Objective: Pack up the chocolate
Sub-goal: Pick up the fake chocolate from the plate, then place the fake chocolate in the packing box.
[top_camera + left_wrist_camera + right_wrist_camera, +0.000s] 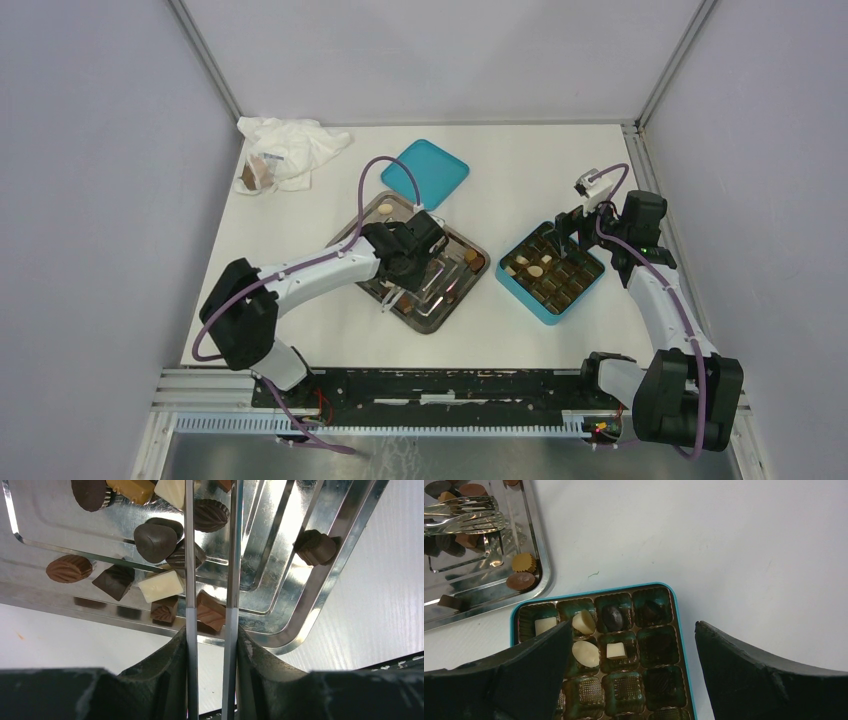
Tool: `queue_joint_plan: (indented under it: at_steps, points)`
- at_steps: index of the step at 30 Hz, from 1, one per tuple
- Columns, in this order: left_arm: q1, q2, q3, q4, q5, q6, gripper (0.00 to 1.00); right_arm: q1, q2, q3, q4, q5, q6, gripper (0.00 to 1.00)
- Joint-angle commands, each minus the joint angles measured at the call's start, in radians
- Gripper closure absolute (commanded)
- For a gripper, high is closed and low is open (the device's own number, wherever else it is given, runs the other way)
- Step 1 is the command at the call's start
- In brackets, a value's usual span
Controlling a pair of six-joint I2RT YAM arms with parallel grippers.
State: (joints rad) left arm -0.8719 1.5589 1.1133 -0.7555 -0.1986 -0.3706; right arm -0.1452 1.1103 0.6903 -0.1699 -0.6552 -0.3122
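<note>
Overhead, the top external view shows the whole bench (520,170). The left fingers (428,262) sit over a steel tray (428,326), clamped on metal tongs (443,285); the arm hides much of the tray, and only a few pieces of chocolate (475,260) are visible on it. The right fingers (560,232) hang spread wide above the far edge of a teal box (545,312) with brown dividers, where more pieces lie. Only this view shows the teal lid (427,172) beyond the tray and the crumpled white bag (290,150) at the far left corner.

The left wrist view shows the grip closely: each black finger presses the outside of one tong blade, with a narrow gap between the blades. The blade tips are cut off at the upper edge, so whether they pinch a piece cannot be told. Dark, light brown and white pieces lie scattered on the tray beneath, one apart against the rim. Mirror reflections in the steel make some outlines hard to separate.

The right wrist view frames the box between the two widely parted fingers, nothing held. Four white and two dark pieces occupy separate compartments at the box's upper rows; the near finger covers the left compartments. The tray corner and tong tips appear at upper left, partly cropped.
</note>
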Motion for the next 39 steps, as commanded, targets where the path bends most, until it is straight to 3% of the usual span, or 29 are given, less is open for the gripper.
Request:
queue_joint_plan:
  at_steps: [1, 13, 23, 31, 39]
  points:
    - [0.004, -0.026, 0.052, 0.010, 0.018, 0.036, 0.82, -0.002, 0.002, 0.020, 0.015, -0.023, -0.011, 0.02]
    - [0.003, -0.151, 0.010, 0.080, 0.090, 0.016, 0.89, -0.002, 0.002, 0.023, 0.010, -0.023, -0.016, 0.02]
    - [-0.022, -0.244, -0.072, 0.292, 0.335, -0.012, 0.91, -0.004, -0.016, 0.021, 0.039, 0.096, 0.017, 0.02]
    - [-0.110, -0.185, -0.067, 0.459, 0.395, -0.059, 0.92, -0.011, -0.027, 0.017, 0.080, 0.266, 0.099, 0.02]
    - [-0.226, -0.028, 0.023, 0.576, 0.353, -0.091, 0.92, -0.016, -0.044, 0.005, 0.127, 0.464, 0.185, 0.02]
